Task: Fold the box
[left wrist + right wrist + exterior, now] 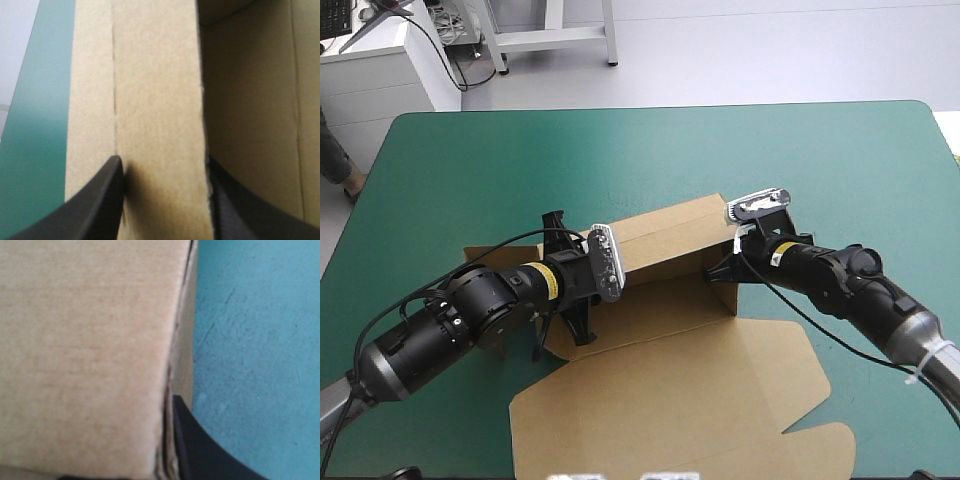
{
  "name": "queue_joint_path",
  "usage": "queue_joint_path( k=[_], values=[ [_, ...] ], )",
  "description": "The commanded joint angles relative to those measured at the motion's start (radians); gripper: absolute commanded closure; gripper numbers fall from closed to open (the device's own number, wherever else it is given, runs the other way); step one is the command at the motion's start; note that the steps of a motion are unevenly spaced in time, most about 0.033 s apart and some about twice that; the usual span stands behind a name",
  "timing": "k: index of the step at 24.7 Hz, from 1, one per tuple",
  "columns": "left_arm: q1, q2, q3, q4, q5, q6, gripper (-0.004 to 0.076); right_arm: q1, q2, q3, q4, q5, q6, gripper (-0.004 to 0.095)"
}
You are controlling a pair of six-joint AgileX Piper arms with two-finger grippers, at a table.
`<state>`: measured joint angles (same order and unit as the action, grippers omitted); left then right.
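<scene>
The brown cut-board box [660,340] lay half-raised on the teal-green cover [620,160]; light and stiff, we judged, best taken by its wall edges. Our left gripper [164,161] stood open astride the far wall's flap. Whether the right gripper [722,270], at the corner, gripped we could not tell. Nothing showed inside.

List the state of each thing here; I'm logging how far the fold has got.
Box: partly folded, far wall raised, lid lying flat.
Left claw: open, astride the raised wall.
Right claw: at the box's right end; open or shut unclear.
</scene>
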<state>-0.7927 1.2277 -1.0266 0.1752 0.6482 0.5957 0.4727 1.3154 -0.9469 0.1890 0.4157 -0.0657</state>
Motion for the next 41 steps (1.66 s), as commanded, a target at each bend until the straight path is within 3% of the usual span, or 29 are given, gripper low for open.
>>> queue_joint_path(
  k=[1, 11, 16, 20, 22, 25, 29, 35, 41],
  values=[
    [-0.016, -0.033, 0.0, -0.094, 0.088, -0.013, 0.0396, 0.019, 0.059, -0.013, 0.069, -0.069, 0.008, 0.0908],
    [-0.016, -0.066, 0.0, -0.049, 0.084, -0.027, 0.0396, 0.019, 0.104, -0.019, 0.072, -0.133, 0.058, 0.0908],
    [-0.02, -0.066, 0.0, 0.141, 0.052, -0.154, 0.0396, 0.019, 0.105, -0.019, 0.08, -0.164, 0.112, 0.0908],
    [-0.121, -0.064, 0.0, 0.417, 0.061, -0.289, 0.0398, 0.017, 0.133, -0.052, 0.072, -0.18, 0.147, 0.0908],
    [-0.192, -0.048, 0.0, 0.535, 0.082, -0.325, 0.0398, 0.017, 0.174, -0.091, 0.072, -0.172, 0.151, 0.0908],
    [-0.27, -0.021, 0.0, 0.706, 0.177, -0.468, 0.0398, 0.017, 0.221, -0.137, 0.075, -0.162, 0.154, 0.0908],
    [-0.346, 0.004, 0.0, 0.834, 0.301, -0.546, 0.0398, 0.017, 0.256, -0.176, 0.073, -0.158, 0.154, 0.0908],
    [-0.467, -0.02, 0.0, 0.858, 0.338, -0.644, 0.0398, -0.011, 0.265, -0.183, 0.065, -0.146, 0.154, 0.0908],
    [-0.502, -0.048, -0.053, 0.897, 0.34, -0.648, 0.0399, -0.102, 0.265, -0.183, 0.071, -0.021, 0.139, 0.0908]
  ],
)
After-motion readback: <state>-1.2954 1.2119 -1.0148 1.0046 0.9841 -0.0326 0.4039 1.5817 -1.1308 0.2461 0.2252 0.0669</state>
